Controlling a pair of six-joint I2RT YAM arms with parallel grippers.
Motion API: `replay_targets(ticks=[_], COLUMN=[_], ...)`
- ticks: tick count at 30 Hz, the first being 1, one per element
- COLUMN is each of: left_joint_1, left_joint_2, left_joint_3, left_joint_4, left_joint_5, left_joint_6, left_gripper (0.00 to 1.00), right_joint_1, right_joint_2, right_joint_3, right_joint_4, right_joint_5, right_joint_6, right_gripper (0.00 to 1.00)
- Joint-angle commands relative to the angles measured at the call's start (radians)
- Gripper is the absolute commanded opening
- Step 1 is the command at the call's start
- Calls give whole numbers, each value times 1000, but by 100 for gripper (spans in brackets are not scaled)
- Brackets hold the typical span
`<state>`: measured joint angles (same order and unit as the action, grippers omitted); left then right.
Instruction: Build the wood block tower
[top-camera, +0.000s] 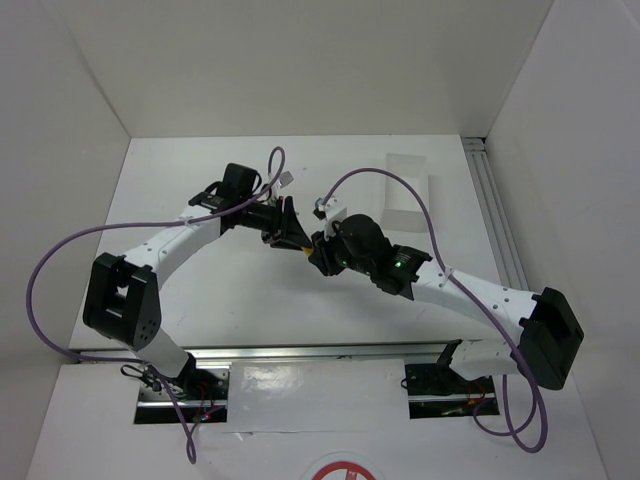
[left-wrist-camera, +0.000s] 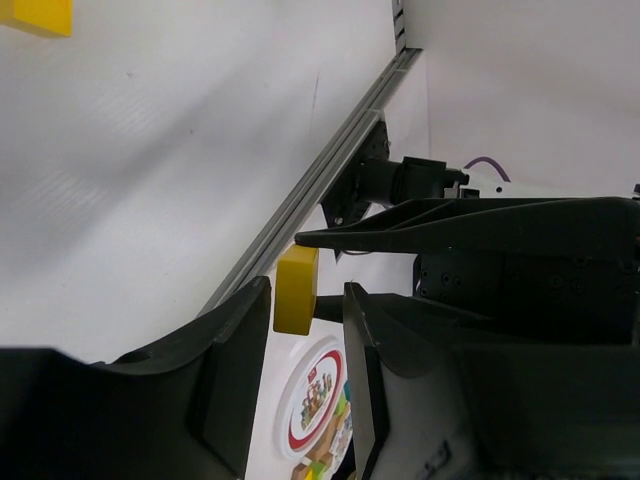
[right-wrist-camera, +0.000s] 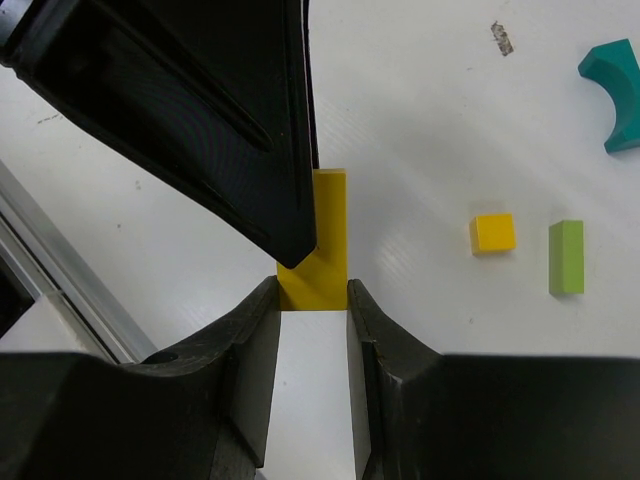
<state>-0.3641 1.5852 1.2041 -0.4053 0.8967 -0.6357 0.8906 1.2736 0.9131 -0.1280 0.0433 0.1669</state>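
Observation:
My right gripper (right-wrist-camera: 312, 290) is shut on the near end of a long yellow post (right-wrist-camera: 325, 235) and holds it above the table. My left gripper (left-wrist-camera: 306, 288) is open, with the same yellow post (left-wrist-camera: 296, 290) between its fingers, close to the left finger. The two grippers meet at mid-table, the left (top-camera: 290, 232) against the right (top-camera: 318, 248). On the table lie a small yellow cube (right-wrist-camera: 493, 233), a lime-green post (right-wrist-camera: 566, 257) and a teal arch (right-wrist-camera: 612, 66), all apart. A yellow block (left-wrist-camera: 38, 15) shows at a corner of the left wrist view.
A white rectangular tray (top-camera: 405, 193) lies at the back right. An aluminium rail (top-camera: 320, 352) runs along the near edge, with a round red-rimmed sticker (left-wrist-camera: 315, 410) beyond it. White walls enclose the table.

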Motion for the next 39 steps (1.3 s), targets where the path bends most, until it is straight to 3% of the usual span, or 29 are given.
replay_targets(ticks=[1,12,20,35,39], left_joint_1=[-3,-3,-3,-3,-3], left_joint_2=[2,-16,-16,-7,-7], left_joint_3=[-12,6,34,43,55], left_joint_4=[31,0,-20,-20,-20], left_joint_5=[12,-30,-48,-18,-18], left_joint_6=[-5,-5,4,4,4], left_gripper=[47,51,44,20,5], right_joint_1=[8,8,8,8,8], right_joint_2=[-23,-23,-14,4,15], right_joint_3=[-2,-11,-20,-20,-11], right_joint_4=[1,-9,-9,-9,-9], right_joint_5=[15,15,33,24,24], right_joint_6=[5,5,5,-4,-4], right_gripper=[21,21,21,21,22])
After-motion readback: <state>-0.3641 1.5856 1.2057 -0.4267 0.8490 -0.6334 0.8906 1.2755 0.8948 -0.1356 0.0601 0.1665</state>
